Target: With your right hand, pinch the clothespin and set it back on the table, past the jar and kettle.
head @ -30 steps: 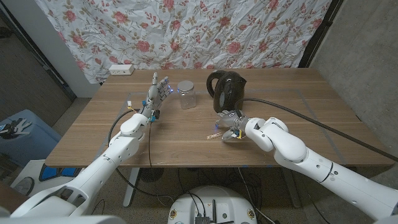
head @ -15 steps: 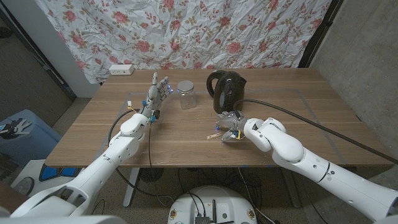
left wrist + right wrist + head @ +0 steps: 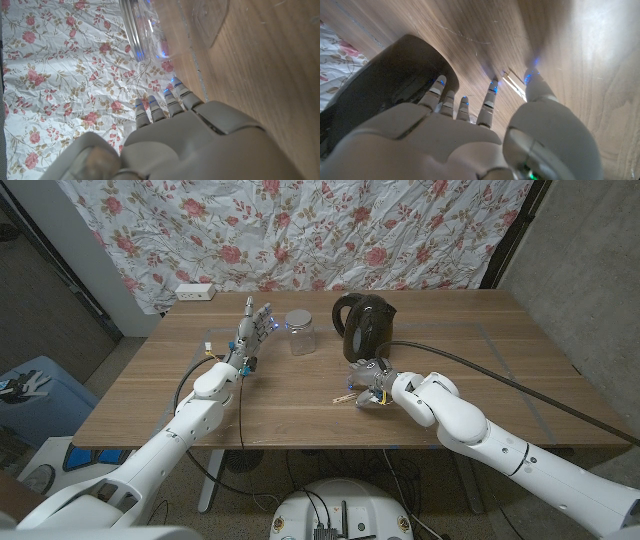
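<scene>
The wooden clothespin (image 3: 345, 396) lies on the table in front of the black kettle (image 3: 362, 325). My right hand (image 3: 371, 381) is lowered over its right end. In the right wrist view the clothespin (image 3: 512, 82) lies on the wood between the thumb and a fingertip (image 3: 492, 90), which stand apart on either side; whether they touch it I cannot tell. The kettle (image 3: 385, 85) is close beside the hand. The glass jar (image 3: 300, 331) stands left of the kettle. My left hand (image 3: 254, 326) stands with fingers spread, holding nothing, just left of the jar (image 3: 150, 30).
A white power strip (image 3: 194, 291) lies at the table's far left corner. A black cable (image 3: 480, 360) runs from my right hand across the right side. A floral cloth (image 3: 300, 230) hangs behind the table. Bare wood (image 3: 430, 310) stretches behind the jar and kettle.
My right arm has edged slightly left toward the clothespin. The clothespin, jar, kettle and left hand have stayed put.
</scene>
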Robot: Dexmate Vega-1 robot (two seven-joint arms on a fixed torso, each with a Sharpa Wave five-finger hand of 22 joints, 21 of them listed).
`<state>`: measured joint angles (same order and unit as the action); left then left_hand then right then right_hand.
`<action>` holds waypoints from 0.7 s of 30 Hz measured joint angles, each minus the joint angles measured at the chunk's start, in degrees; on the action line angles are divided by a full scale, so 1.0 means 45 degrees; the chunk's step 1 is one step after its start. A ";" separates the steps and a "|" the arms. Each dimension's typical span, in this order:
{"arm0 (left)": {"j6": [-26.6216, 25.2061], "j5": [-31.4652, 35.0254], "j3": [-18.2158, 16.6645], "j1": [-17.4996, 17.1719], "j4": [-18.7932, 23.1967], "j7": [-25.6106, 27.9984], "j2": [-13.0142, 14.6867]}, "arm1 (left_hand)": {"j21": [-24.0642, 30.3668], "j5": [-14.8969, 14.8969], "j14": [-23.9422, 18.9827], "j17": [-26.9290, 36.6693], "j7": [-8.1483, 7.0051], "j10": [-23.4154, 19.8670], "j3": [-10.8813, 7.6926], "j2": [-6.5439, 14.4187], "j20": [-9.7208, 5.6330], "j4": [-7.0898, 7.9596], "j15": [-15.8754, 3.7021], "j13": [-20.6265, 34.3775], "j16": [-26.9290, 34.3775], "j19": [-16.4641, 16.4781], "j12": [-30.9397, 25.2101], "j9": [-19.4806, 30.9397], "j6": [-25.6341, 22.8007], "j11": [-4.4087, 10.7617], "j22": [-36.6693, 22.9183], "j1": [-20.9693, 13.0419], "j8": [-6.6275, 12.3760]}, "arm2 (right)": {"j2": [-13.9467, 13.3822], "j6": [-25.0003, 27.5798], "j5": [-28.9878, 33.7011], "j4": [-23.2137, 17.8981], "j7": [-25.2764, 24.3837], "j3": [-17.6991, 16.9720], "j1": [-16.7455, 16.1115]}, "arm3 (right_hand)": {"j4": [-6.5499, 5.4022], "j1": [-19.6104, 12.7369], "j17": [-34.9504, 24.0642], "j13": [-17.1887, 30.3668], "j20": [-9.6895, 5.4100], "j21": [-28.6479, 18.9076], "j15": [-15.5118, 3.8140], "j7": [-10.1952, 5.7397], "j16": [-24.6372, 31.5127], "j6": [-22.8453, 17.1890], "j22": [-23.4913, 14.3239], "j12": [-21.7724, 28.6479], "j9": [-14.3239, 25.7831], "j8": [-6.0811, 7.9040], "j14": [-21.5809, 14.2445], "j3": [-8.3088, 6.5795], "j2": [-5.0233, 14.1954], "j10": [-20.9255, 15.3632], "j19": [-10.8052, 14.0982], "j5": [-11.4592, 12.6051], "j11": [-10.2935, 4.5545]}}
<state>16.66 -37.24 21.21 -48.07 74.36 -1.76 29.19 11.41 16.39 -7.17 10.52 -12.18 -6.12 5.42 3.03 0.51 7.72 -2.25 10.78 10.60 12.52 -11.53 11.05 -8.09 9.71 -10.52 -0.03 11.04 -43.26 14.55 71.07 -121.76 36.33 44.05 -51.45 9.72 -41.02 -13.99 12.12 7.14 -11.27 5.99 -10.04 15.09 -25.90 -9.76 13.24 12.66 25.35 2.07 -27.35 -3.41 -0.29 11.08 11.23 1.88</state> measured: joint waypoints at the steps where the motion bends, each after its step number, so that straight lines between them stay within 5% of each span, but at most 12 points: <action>1: 0.0000 0.0000 0.0000 0.0000 -0.0001 0.0000 0.0000 | 0.0000 0.0000 0.0000 0.0000 0.0000 0.0000 0.0000 0.0000 0.0000 0.0000 0.0000 0.0000 0.0000 0.0000 0.0000 0.0000 0.0000 0.0000 0.0000 0.0000 0.0000 | 0.0000 0.0001 0.0001 0.0018 -0.0067 0.0000 -0.0014 | 0.0000 -0.0087 -0.0001 0.0000 -0.0043 0.0000 -0.0015 -0.0021 0.0042 -0.0176 0.0000 0.0000 0.0000 0.0081 -0.0015 0.0000 0.0074 -0.0108 0.0042 -0.0020 -0.0014; 21: -0.0002 0.0000 0.0000 -0.0003 0.0000 -0.0003 0.0002 | 0.0000 0.0000 0.0000 0.0000 0.0000 0.0000 0.0000 0.0000 0.0000 0.0000 0.0000 0.0000 0.0000 0.0000 0.0000 0.0000 0.0000 0.0000 0.0000 0.0000 0.0000 | -0.0155 -0.0168 -0.0148 0.0285 -0.1512 -0.0041 -0.0287 | 0.0054 -0.0857 -0.0060 -0.0033 -0.0314 -0.0101 -0.0453 -0.0409 0.0260 -0.1875 0.0002 0.0122 0.0038 0.0925 -0.0688 0.0053 -0.0061 -0.0877 0.0768 -0.0191 -0.0326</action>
<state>16.65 -37.24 21.21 -48.08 74.36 -1.78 29.19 11.41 16.39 -7.17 10.52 -12.18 -6.12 5.42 3.03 0.51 7.72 -2.25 10.78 10.60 12.52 -11.53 11.05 -8.09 9.71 -10.52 -0.03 11.04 -43.95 13.79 70.41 -120.47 29.52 43.87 -52.75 9.96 -44.88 -14.26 11.97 5.73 -11.72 3.95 -11.88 16.26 -34.34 -9.75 13.79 12.83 29.51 -1.02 -27.11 -3.68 -4.23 14.54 10.37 0.42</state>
